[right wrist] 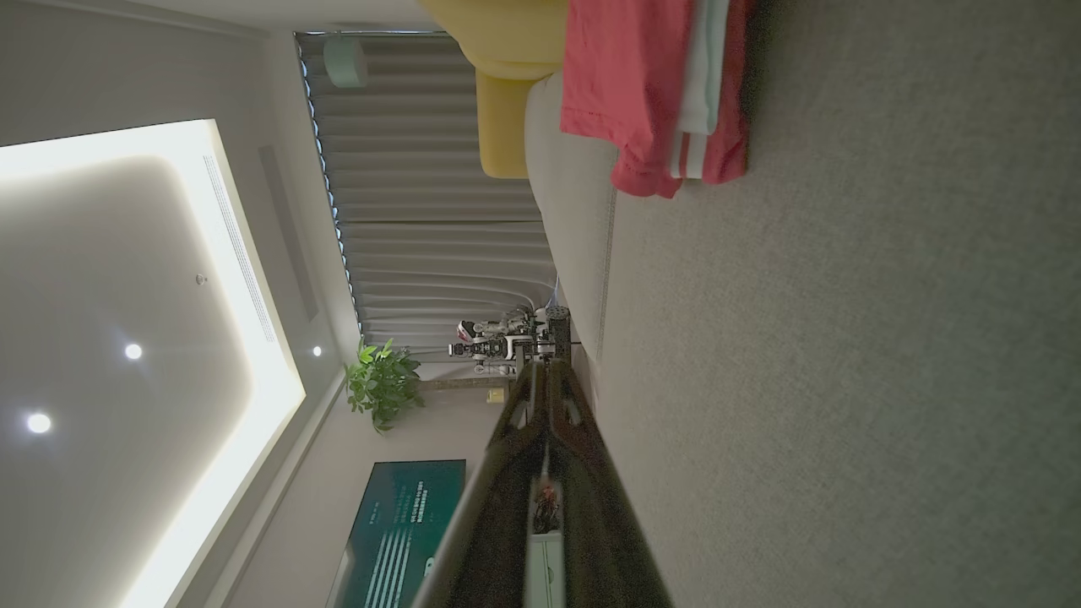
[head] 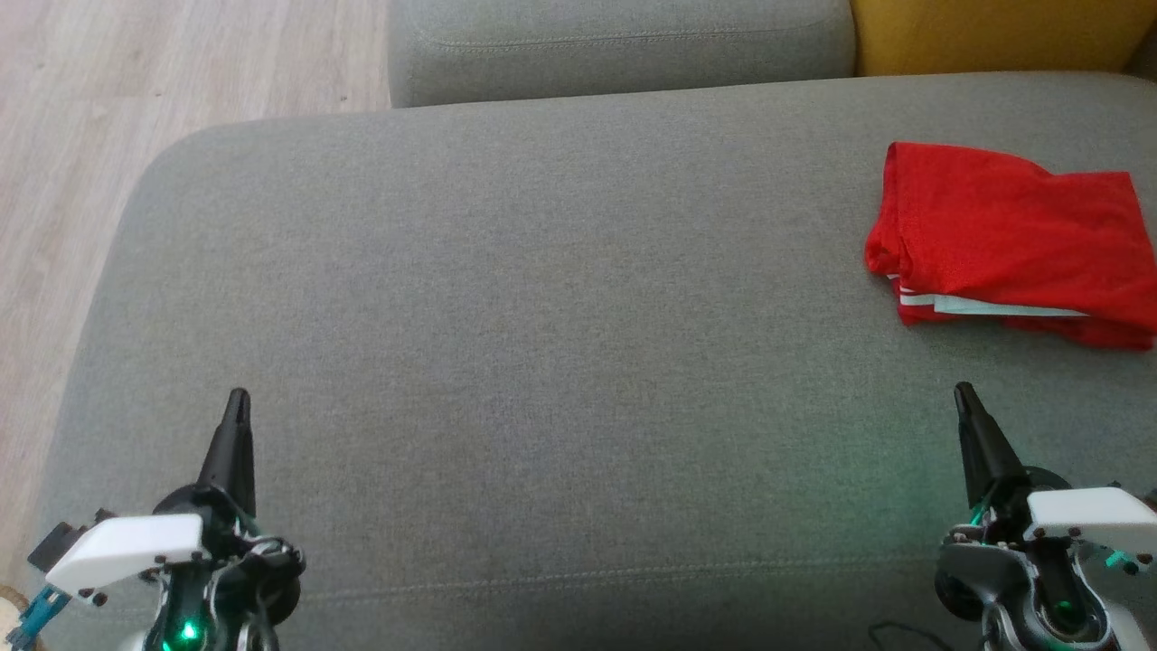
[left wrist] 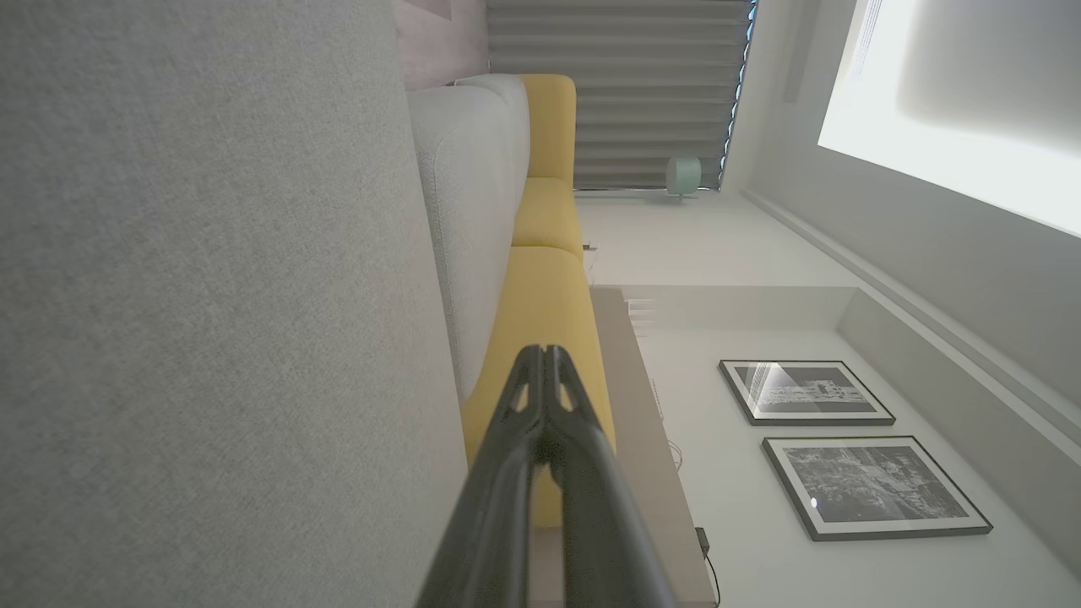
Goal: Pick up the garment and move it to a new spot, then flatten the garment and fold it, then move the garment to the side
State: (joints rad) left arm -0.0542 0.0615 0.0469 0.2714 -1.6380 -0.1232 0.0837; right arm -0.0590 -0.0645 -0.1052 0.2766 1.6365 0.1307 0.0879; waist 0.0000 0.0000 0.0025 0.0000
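Two grippers are recorded low over the near part of the grey sofa seat (head: 542, 298), one toward each lower corner of the head view.

The left gripper (head: 238, 398) is posed at the lower left. Its dark fingers are pressed together into a single point directed away from the robot, and nothing is held between them. The right gripper (head: 964, 391) is posed likewise at the lower right, fingers closed tip to tip and empty. In each wrist view the fingertips are seen meeting, with the seat fabric running alongside them as an upright plane. Whether either gripper touches the fabric cannot be determined.

The red garment (head: 1012, 240) is found folded into a compact stack, with white stripes exposed along its near edge. It lies on the seat at the far right, ahead of the right gripper and apart from it, and well apart from the left gripper. A yellow cushion (head: 994, 36) is noted behind the seat, and pale wooden floor (head: 181, 72) to the left.
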